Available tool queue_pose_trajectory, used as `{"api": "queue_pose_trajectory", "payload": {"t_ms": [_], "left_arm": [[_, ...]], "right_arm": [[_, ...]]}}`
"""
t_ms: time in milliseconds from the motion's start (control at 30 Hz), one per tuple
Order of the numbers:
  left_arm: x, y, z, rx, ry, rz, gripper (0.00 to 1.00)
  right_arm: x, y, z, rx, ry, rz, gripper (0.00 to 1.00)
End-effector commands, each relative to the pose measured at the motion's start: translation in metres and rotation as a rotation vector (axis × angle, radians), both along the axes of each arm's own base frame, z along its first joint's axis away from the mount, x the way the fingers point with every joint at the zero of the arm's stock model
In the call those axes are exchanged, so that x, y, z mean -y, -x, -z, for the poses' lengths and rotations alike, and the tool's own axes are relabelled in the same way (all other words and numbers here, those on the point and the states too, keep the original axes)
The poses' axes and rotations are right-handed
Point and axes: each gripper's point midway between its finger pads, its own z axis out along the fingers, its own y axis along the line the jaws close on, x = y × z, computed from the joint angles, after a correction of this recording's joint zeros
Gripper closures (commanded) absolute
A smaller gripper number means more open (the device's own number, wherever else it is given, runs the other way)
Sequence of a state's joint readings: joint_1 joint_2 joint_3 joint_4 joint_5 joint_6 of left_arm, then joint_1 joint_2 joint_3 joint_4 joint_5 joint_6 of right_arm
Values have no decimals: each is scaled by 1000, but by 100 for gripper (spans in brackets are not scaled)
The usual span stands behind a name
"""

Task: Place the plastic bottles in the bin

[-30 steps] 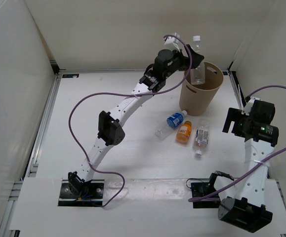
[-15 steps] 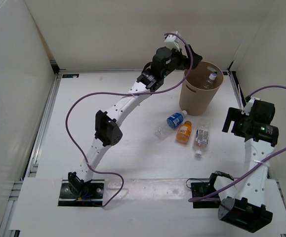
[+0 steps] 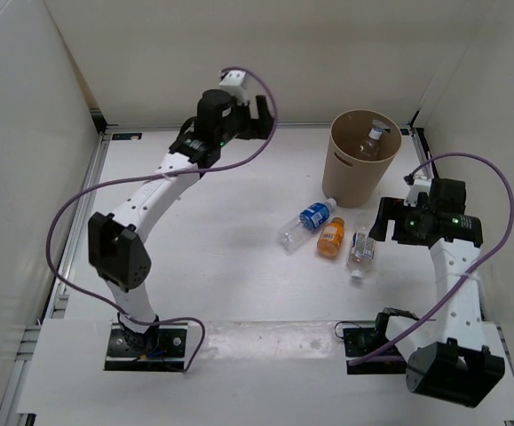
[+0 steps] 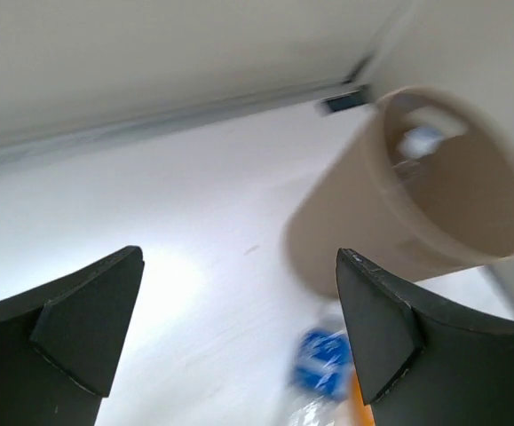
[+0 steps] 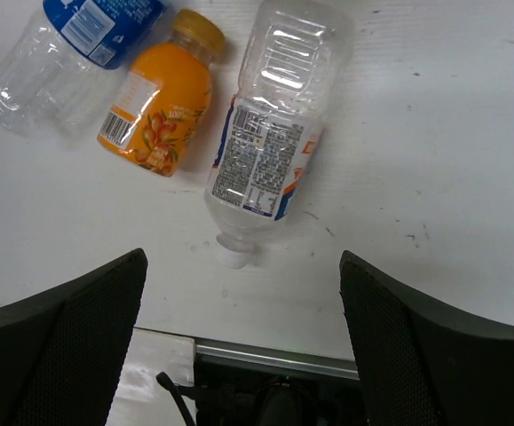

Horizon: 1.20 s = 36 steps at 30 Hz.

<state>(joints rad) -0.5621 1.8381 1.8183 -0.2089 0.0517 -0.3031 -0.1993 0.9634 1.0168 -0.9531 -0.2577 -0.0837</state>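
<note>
Near the far edge of the table (image 3: pixel 221 240), my left gripper (image 3: pixel 258 112) is raised above the surface, well to the left of the bin (image 3: pixel 354 182). Its jaws are spread wide and hold nothing. The bin stands upright at the far right of the table, and one clear bottle (image 3: pixel 374 140) with a white cap rests inside it against the inner wall. My left wrist view is blurred and shows only a pale shape there. Three more bottles lie on their sides on the table, near the bin on its near side. The blue-labelled bottle (image 3: pixel 307 222) has its cap close to the bin's base. The orange bottle (image 3: pixel 331 238) lies just beside it. The second white-capped bottle (image 3: pixel 361 248) lies just beside the orange one, with its cap pointing toward the near edge. I cannot tell whether these three touch each other. My right gripper (image 3: pixel 383 222) hovers over this group, just to the right of the second white-capped bottle. Its jaws are parted and empty, and my right wrist view looks down at that bottle between the two fingers.
</note>
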Motion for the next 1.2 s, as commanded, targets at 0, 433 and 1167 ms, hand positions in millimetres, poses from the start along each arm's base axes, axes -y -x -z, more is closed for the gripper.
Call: {"api": "queue_pose_trajectory", "payload": {"t_ms": [0, 433, 1167], "left_arm": [[-47, 22, 59, -125, -147, -61, 0], [-121, 67, 117, -256, -317, -198, 0], [-169, 90, 121, -342, -375, -321, 0]], "right_arm": [[-9, -10, 12, -7, -38, -57, 10], [-15, -34, 37, -252, -225, -75, 10], [-1, -31, 95, -621, -271, 112, 10]]}}
